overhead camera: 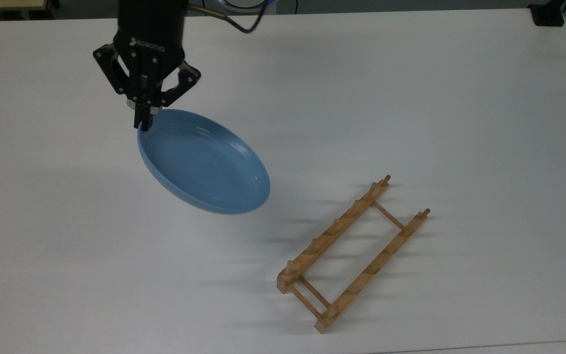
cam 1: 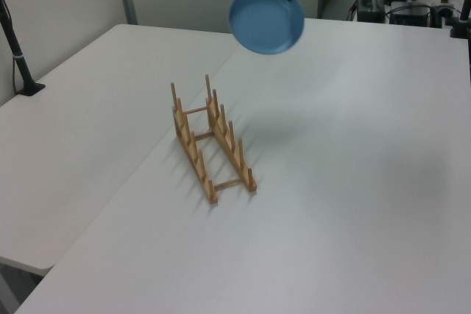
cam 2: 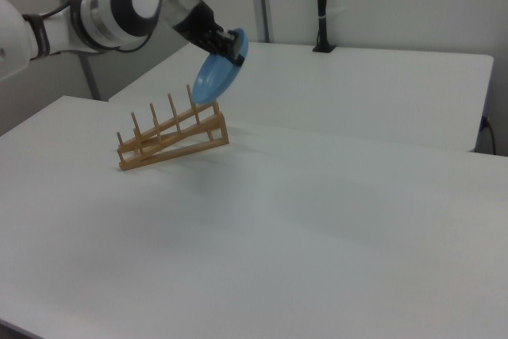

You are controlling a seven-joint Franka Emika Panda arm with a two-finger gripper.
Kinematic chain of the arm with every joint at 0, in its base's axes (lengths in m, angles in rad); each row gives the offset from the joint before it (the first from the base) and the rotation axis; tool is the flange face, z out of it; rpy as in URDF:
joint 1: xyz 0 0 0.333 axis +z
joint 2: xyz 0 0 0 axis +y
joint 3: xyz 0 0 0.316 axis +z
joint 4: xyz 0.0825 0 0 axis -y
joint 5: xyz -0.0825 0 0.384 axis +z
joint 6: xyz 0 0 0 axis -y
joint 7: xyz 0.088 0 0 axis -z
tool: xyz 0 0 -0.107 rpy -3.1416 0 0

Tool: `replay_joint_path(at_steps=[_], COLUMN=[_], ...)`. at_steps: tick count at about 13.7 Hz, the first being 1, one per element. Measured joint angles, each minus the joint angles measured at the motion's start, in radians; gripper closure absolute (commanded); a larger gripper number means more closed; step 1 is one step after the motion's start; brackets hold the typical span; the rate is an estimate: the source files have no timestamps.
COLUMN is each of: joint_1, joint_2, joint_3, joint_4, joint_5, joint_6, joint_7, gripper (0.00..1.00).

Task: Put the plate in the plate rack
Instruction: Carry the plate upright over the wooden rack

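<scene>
Top view | plate [overhead camera: 204, 164]: round, glossy light-blue, tilted, airborne | claw [overhead camera: 144, 120] clamped on its rim

We saw the white bench [overhead camera: 410, 98] evenly and brightly lit from overhead — no harsh glare. The plate rack [overhead camera: 354, 255] threw faint, streaked peg shadows toward the top view's left. The plate [overhead camera: 203, 162] showed a soft sheen and a slightly smeared lower edge, and a diffuse shadow lay on the bench in the left view.
</scene>
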Motion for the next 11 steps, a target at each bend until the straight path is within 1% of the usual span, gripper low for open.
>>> replay_joint_path(at_steps=[2,3,4,7,8,9,10,11], joint_1=[0.013,0.033,0.048,0.110,0.128,0.145,0.157,0.166], joint_2=[0.002,0.007,0.014,0.061,0.082,0.103,0.123,0.140], joint_3=[0.038,0.061,0.075,0.106,0.109,0.110,0.110,0.110], joint_4=[0.000,-0.002,-0.003,-0.006,-0.006,-0.006,-0.006,-0.005], joint_5=[-0.216,-0.381,-0.491,-0.870,-0.968,-1.049,-1.109,-1.155], joint_6=[0.051,0.066,0.068,0.068,0.068,0.068,0.068,0.068], joint_7=[0.195,0.360,0.459,0.826,0.921,1.001,1.060,1.100], gripper=[1.00,1.00,1.00,1.00,1.00,1.00,1.00,1.00])
